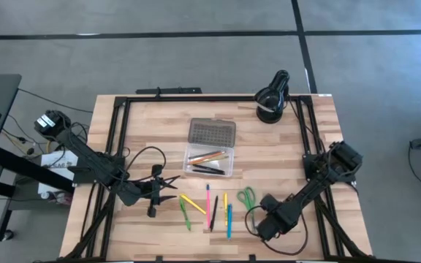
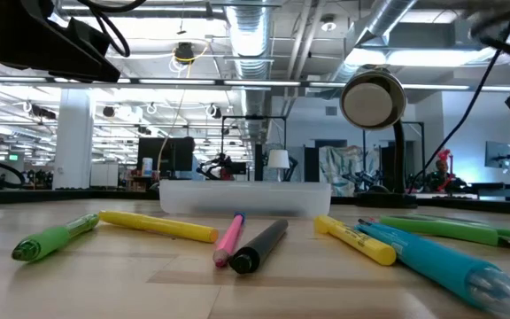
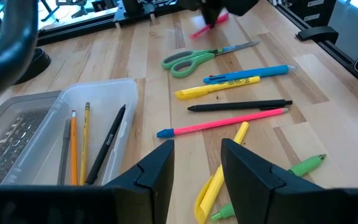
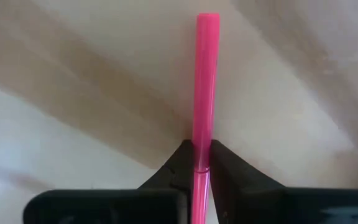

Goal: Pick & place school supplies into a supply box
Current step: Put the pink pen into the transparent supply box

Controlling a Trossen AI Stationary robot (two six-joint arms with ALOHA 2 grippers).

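Pink marker [image 4: 206, 81] pinched in closed right gripper [image 4: 202, 163], lower end hidden behind fingers [image 4: 179, 163]

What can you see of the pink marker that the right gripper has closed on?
The pink marker is a thin, straight, smooth stick, plastic by its look, bright pink all along what shows, with a flat end. The right gripper is shut on it: both dark fingers touch its sides, and it runs straight out between them over the wooden table. Whether it rests on the wood or is lifted cannot be told.
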